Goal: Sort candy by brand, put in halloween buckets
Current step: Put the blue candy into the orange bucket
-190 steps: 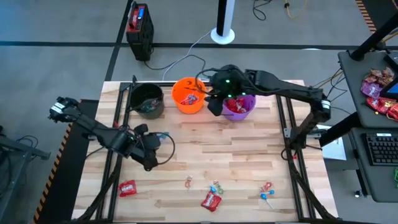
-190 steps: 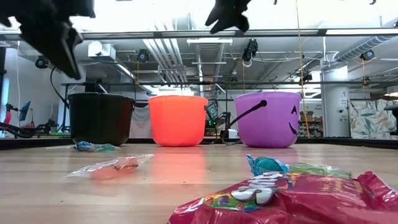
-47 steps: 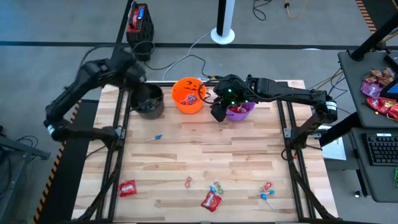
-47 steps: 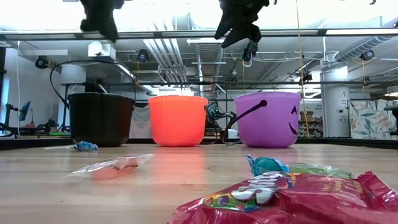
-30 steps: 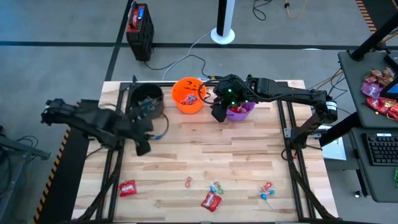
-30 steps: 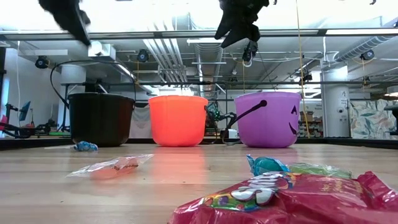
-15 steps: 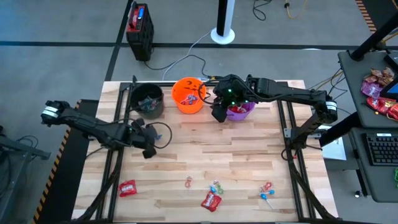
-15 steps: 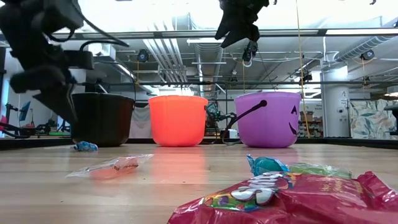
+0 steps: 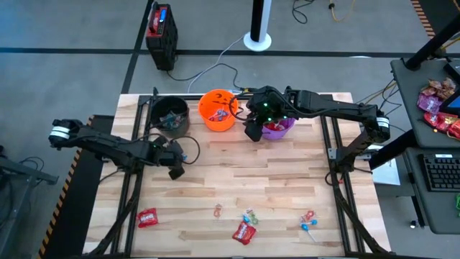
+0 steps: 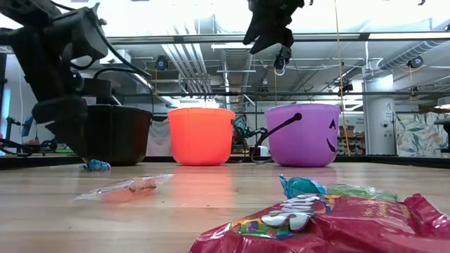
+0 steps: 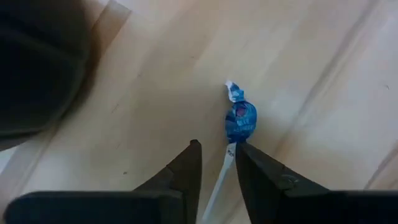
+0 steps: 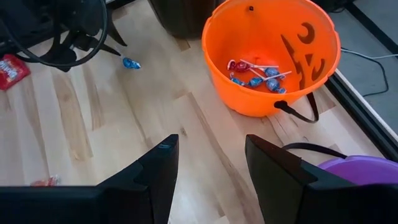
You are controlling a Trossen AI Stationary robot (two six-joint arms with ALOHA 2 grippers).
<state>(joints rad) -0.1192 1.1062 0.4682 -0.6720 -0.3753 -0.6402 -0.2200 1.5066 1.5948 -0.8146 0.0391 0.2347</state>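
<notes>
A blue-wrapped lollipop [image 11: 240, 119] lies flat on the wood in front of the black bucket [image 9: 171, 115]. Its white stick [image 11: 219, 180] runs back between the fingers of my left gripper [image 11: 217, 155]. That gripper is low over the table, pointing steeply down and narrowly open. The orange bucket [image 9: 218, 109] holds several lollipops. The purple bucket [image 9: 277, 126] stands to its right. My right gripper [image 12: 208, 180] hangs open and empty, high between the orange and purple buckets. My left gripper has one finger [image 11: 189, 168] on each side of the lollipop's stick [image 11: 229, 154], near the wrapped head. It comes from above and slants down, its fingers lying along the stick. Whether a finger touches the stick, I cannot tell. The lollipop lies flat on the table.
Near the table's front edge lie two red packets [image 9: 147, 217] [image 9: 244, 232] and a few wrapped sweets [image 9: 249, 216] [image 9: 307, 219]. A clear-wrapped sweet [image 10: 126, 187] lies in the low view's foreground. Bare wood spans the middle of the table [image 9: 251, 173].
My left gripper has come down from high beside the black bucket to just above the table, over the blue lollipop, tipping more steeply downward. The lollipop has stayed where it was. My right gripper has come down slightly and opened a little.
</notes>
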